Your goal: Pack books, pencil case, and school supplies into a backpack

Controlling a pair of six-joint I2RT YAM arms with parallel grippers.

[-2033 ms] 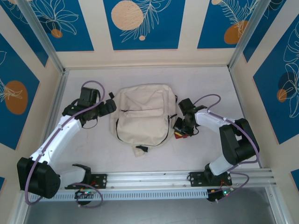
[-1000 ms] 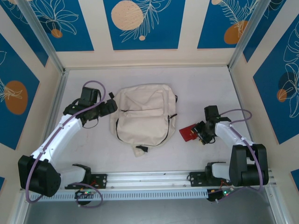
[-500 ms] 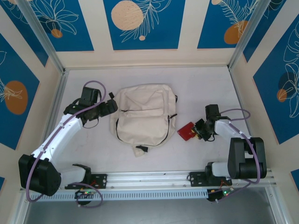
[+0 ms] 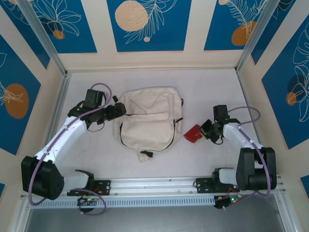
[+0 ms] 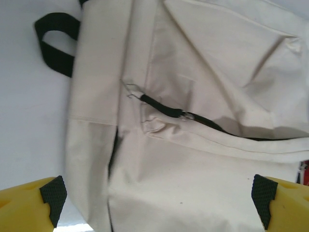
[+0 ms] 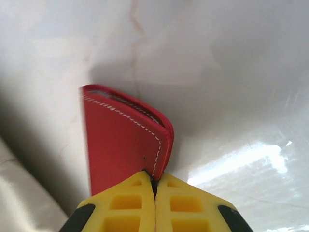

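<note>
right wrist view: right gripper (image 6: pixel 155 186) is clenched on one edge of the pencil case (image 6: pixel 123 145), which hangs edge-on near the table (image 6: pixel 231 72), close to the right of the backpack (image 4: pixel 147 121). an edge pinch can let it swing, so lift slowly. left gripper (image 5: pixel 157 193) gapes wide over the zip (image 5: pixel 193 118); best it spreads the opening first.

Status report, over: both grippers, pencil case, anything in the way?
Right gripper shut on pencil case, beside backpack. Left gripper open over backpack. Backpack zipper state unclear.

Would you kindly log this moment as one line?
right fingers: shut on pencil case | left fingers: open above backpack
</note>
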